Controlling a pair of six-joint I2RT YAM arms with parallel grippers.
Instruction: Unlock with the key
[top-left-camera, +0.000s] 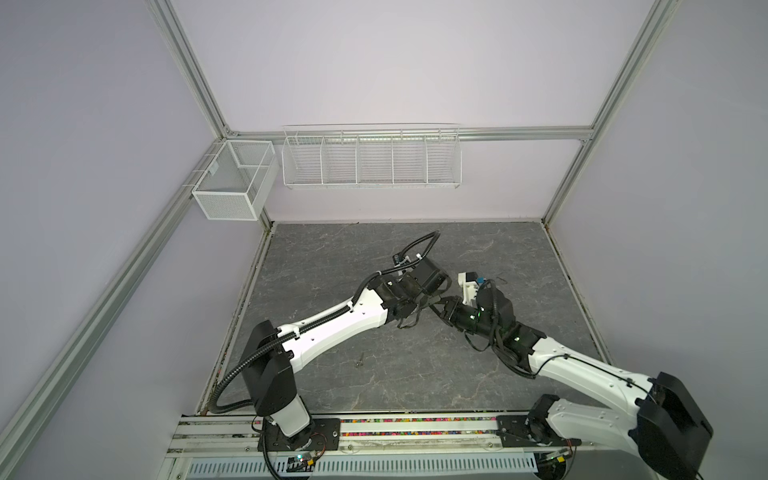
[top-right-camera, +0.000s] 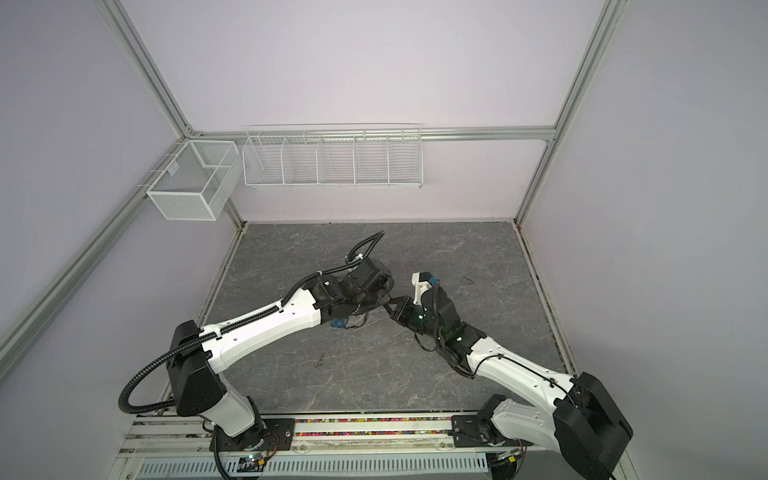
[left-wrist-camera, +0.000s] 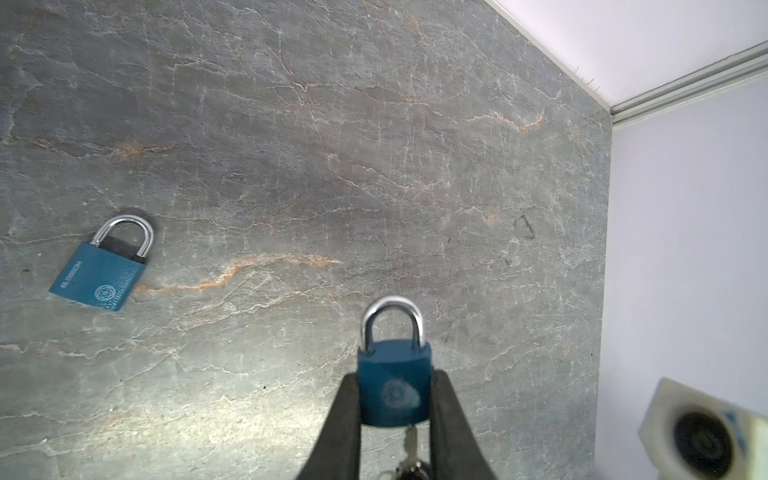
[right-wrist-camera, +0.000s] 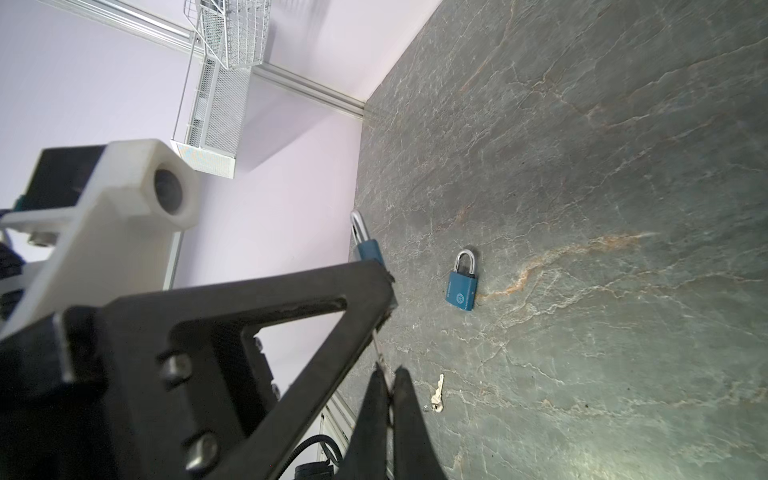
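Note:
A blue padlock (left-wrist-camera: 394, 382) with a silver shackle is clamped between the black fingers of my left gripper (left-wrist-camera: 394, 375), which is shut on its body. Both shackle legs sit in the body. A silver key (left-wrist-camera: 411, 442) sticks into the padlock's underside. In the right wrist view my right gripper (right-wrist-camera: 389, 374) is shut on that key's head, just behind the left gripper's finger (right-wrist-camera: 291, 299). The held padlock (right-wrist-camera: 368, 249) shows edge-on beyond it. In both top views the two grippers meet nose to nose mid-table (top-left-camera: 434, 305) (top-right-camera: 388, 305).
A second blue padlock (left-wrist-camera: 102, 276) (right-wrist-camera: 462, 286) (top-right-camera: 338, 322) lies flat on the grey stone tabletop (top-left-camera: 332, 249) by the left arm. A spare key (right-wrist-camera: 437, 395) (top-left-camera: 359, 362) lies nearer the front. Two white wire baskets (top-left-camera: 232, 187) (top-left-camera: 370, 160) hang on the back walls.

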